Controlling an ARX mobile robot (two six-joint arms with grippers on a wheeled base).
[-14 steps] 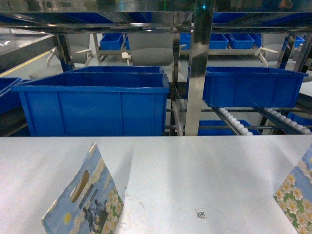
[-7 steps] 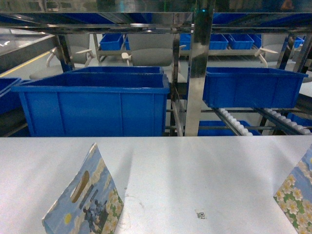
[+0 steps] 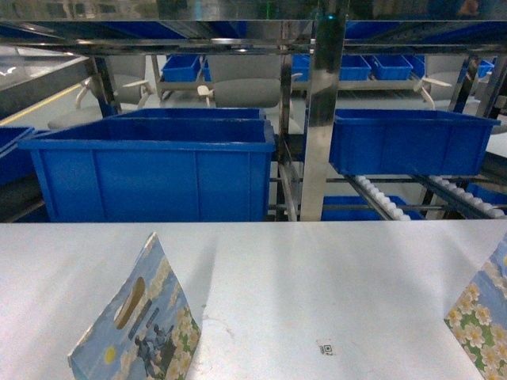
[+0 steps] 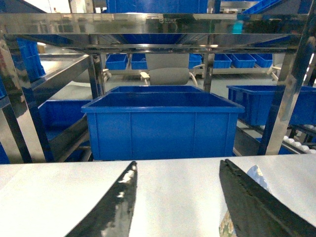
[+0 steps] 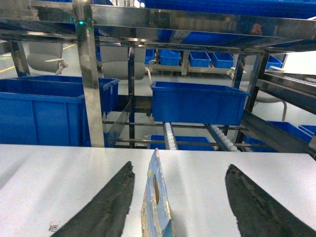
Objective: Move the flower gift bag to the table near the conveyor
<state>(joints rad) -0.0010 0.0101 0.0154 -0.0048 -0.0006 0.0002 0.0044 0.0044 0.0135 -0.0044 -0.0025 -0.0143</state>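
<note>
The left claw (image 4: 177,202) has its two dark fingers (image 4: 111,207) spread wide, gripping nothing. The right claw (image 5: 180,205) is spread just as wide, fingers (image 5: 106,207) apart (neither arm shows in the head view), both aimed level and forward.

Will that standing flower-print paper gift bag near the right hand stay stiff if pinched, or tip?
The thin flower-print paper gift bag stands edge-on and slim, so a sideways nudge likely tips it. Probably light and floppy; the die-cut handle hole may crumple.
</note>
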